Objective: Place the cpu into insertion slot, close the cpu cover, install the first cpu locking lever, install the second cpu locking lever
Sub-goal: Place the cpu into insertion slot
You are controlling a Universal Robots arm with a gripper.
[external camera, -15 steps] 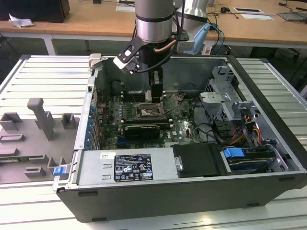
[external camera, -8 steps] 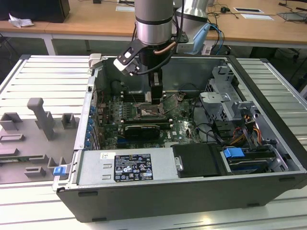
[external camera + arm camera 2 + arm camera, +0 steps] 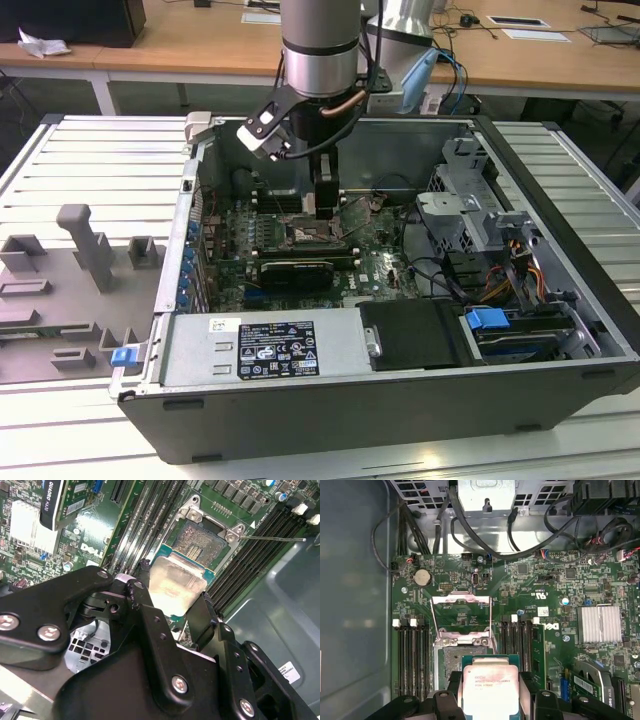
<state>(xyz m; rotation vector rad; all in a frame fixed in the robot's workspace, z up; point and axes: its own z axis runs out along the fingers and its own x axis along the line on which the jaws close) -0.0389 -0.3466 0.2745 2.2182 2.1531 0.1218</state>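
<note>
My gripper (image 3: 322, 207) hangs inside the open computer case, low over the green motherboard (image 3: 375, 262). It is shut on the cpu (image 3: 490, 689), a flat square chip with a pale silver top, held by two opposite edges between black fingers (image 3: 204, 616). The second wrist view shows the cpu (image 3: 176, 586) just above and partly over the insertion slot (image 3: 199, 544), whose dark pin field still shows. In the first wrist view, the insertion slot (image 3: 451, 659) lies right beyond the chip. The cpu cover (image 3: 461, 599), a silvery frame with a square window, is swung open past the slot. A thin lever rod (image 3: 272, 539) sticks out beside it.
Black memory slots (image 3: 412, 652) flank the socket on both sides. A graphics card (image 3: 295, 271) lies just in front of it, with the black-labelled power supply box (image 3: 265, 346) nearer still. Drive cages and cables (image 3: 470, 205) fill the exterior view's right. A grey fixture (image 3: 85, 250) stands outside the case.
</note>
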